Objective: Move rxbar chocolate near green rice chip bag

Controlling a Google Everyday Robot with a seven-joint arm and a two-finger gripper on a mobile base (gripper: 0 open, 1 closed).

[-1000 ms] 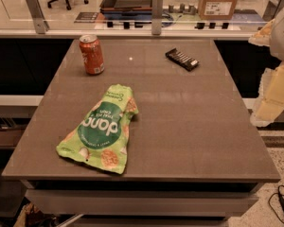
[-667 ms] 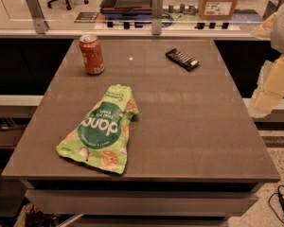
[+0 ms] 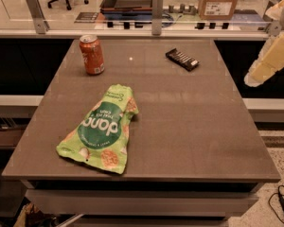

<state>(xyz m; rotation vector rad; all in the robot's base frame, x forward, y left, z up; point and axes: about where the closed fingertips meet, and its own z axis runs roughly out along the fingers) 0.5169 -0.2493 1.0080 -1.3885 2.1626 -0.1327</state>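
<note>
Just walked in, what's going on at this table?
Nothing is picked up yet. The robot's gripper hangs off the table's right side, touching nothing. The rxbar chocolate lies at the far right of the table, well apart from the green rice chip bag near the front left. An orange soda can stands far left.

My pale gripper (image 3: 261, 69) hangs off the right edge of the flat grey-brown table (image 3: 194, 126), well apart from the small black-wrapped rxbar chocolate (image 3: 182, 59) lying flat at the far side. The orange soda can (image 3: 92, 55) stands upright far left. The crinkled bright green rice chip bag (image 3: 100, 129) lies front left.
</note>
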